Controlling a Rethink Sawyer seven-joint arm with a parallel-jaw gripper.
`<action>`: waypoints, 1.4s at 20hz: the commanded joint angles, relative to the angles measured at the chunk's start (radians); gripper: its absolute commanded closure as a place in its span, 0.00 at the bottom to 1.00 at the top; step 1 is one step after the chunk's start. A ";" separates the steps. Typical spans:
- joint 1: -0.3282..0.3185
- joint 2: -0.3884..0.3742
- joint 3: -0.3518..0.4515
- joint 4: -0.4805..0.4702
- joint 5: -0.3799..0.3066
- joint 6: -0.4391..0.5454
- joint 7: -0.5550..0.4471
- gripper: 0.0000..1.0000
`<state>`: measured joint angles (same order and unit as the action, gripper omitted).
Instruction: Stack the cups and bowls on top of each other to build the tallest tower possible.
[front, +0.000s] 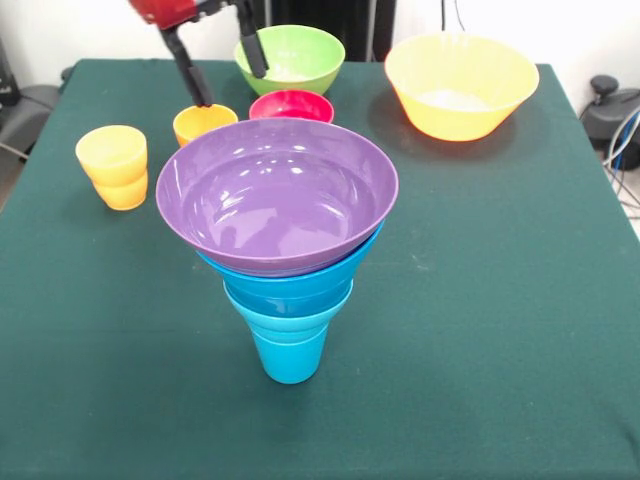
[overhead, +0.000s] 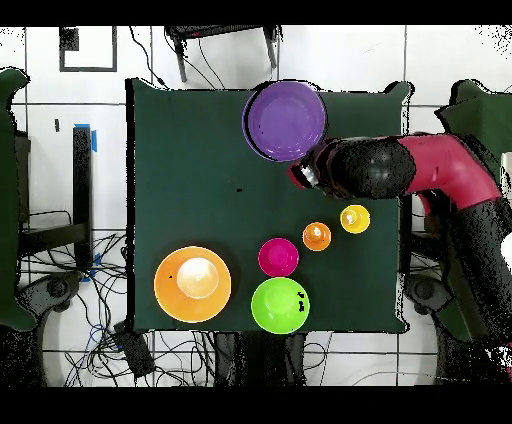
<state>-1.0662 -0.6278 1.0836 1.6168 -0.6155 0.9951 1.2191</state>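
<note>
Tower (front: 285, 270): blue cup (front: 290, 350) base, blue bowls, purple bowl (front: 277, 200) on top, near counter (front: 480, 330) edge.
Gripper (front: 225, 78) released, empty, beside purple bowl; no legible writing.

bright even light, glare on purple bowl (front: 277, 195), soft shadows

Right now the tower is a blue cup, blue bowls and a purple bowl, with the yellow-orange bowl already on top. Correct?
Not quite. The purple bowl tops the tower. The yellow-orange bowl still sits on the table by itself, as the front view shows. The rest is right.
</note>
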 joint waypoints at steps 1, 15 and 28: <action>0.055 -0.055 -0.147 0.156 0.015 -0.079 0.235 0.00; 0.171 -0.131 -0.216 0.239 0.135 -0.146 0.406 0.00; 0.297 -0.116 -0.285 0.281 0.173 -0.291 0.556 0.00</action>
<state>-0.8293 -0.7678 0.9017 1.8279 -0.4452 0.8006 1.5961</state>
